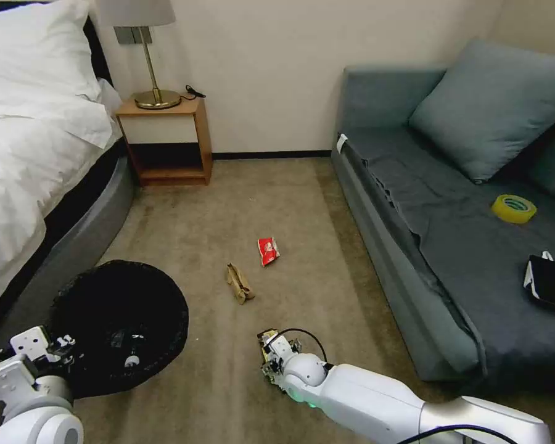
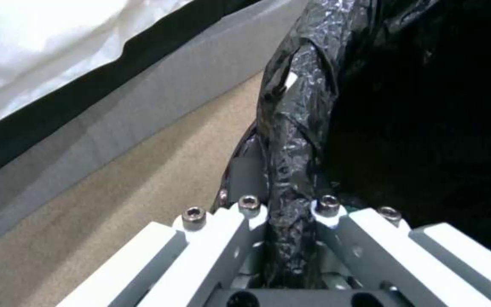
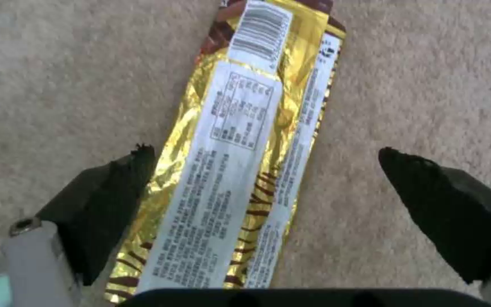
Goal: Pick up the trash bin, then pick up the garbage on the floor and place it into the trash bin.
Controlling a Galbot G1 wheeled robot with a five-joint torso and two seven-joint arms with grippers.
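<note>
The trash bin (image 1: pixel 120 324), round and lined with a crinkly black bag, is at the lower left beside the bed. My left gripper (image 1: pixel 50 350) is shut on its near rim; the left wrist view shows the gripper (image 2: pixel 288 211) pinching the bag-covered rim (image 2: pixel 291 140). Three pieces of garbage lie on the carpet. They are a red snack packet (image 1: pixel 268 251), a crumpled tan wrapper (image 1: pixel 239 283) and a long gold wrapper (image 3: pixel 240 162). My right gripper (image 1: pixel 270 354) hangs low over the gold wrapper (image 1: pixel 266 337), open, with its black fingertips (image 3: pixel 117 196) on either side of it.
A bed (image 1: pixel 31 154) runs along the left and a grey sofa (image 1: pixel 450 246) along the right. On the sofa lie a yellow tape roll (image 1: pixel 513 208) and a black phone (image 1: pixel 549 280). A nightstand (image 1: pixel 166 139) with a lamp stands at the far wall. Open carpet lies between.
</note>
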